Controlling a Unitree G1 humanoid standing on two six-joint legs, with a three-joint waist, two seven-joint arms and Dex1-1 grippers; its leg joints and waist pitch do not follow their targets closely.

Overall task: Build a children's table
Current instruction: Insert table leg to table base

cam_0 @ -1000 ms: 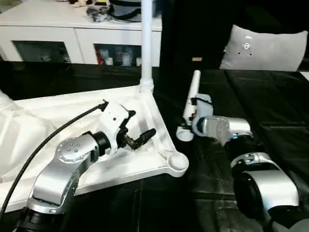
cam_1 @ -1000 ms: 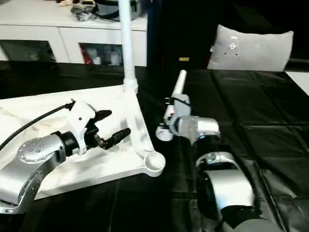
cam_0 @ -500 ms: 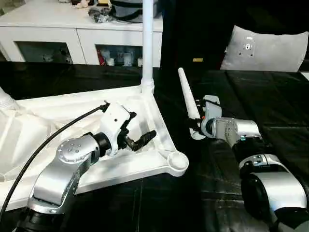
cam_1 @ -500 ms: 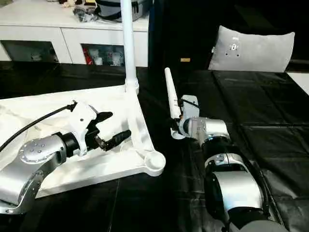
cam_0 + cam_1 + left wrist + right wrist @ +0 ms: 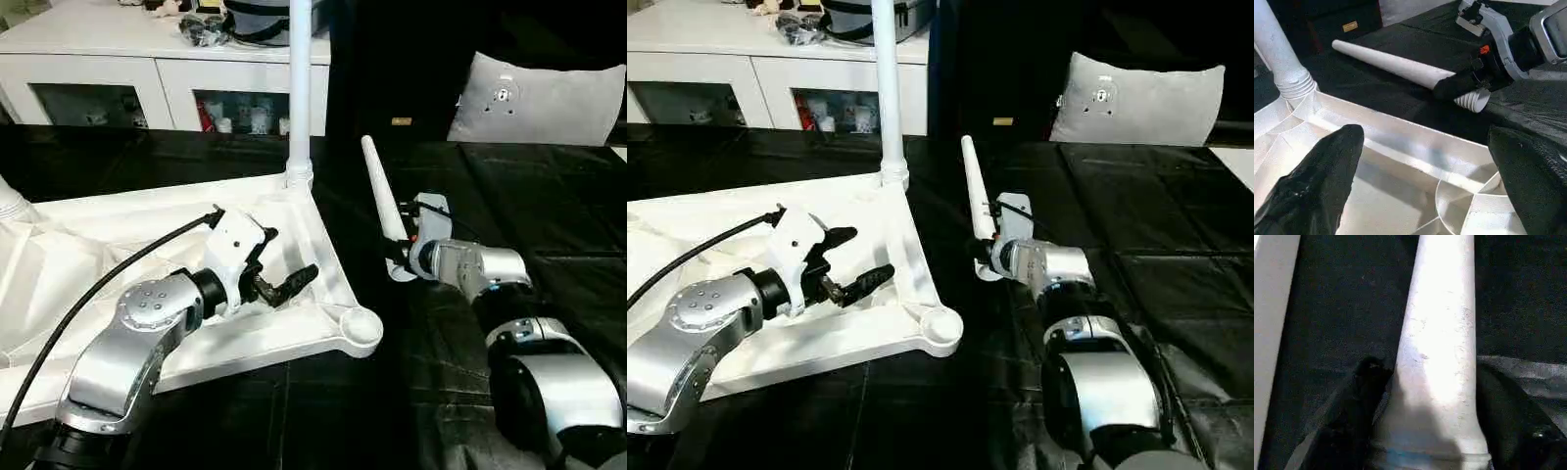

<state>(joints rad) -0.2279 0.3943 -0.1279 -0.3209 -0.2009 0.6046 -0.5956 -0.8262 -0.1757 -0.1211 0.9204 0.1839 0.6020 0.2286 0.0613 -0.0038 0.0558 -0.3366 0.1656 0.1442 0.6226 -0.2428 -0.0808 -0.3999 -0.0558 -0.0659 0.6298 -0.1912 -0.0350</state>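
The loose leg [image 5: 380, 201] has swung round on the black tabletop [image 5: 549, 206], right tool [image 5: 400, 257] pinching it; left tool [image 5: 279, 262] spread.

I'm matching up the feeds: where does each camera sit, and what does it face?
Head pair: on the head, facing down at the upturned table top; both silver forearms show.
Left wrist: looks between the open left gripper fingers over an empty corner socket.
Right wrist: along the right gripper, shut on the loose leg.
Shared: that leg, in every view.
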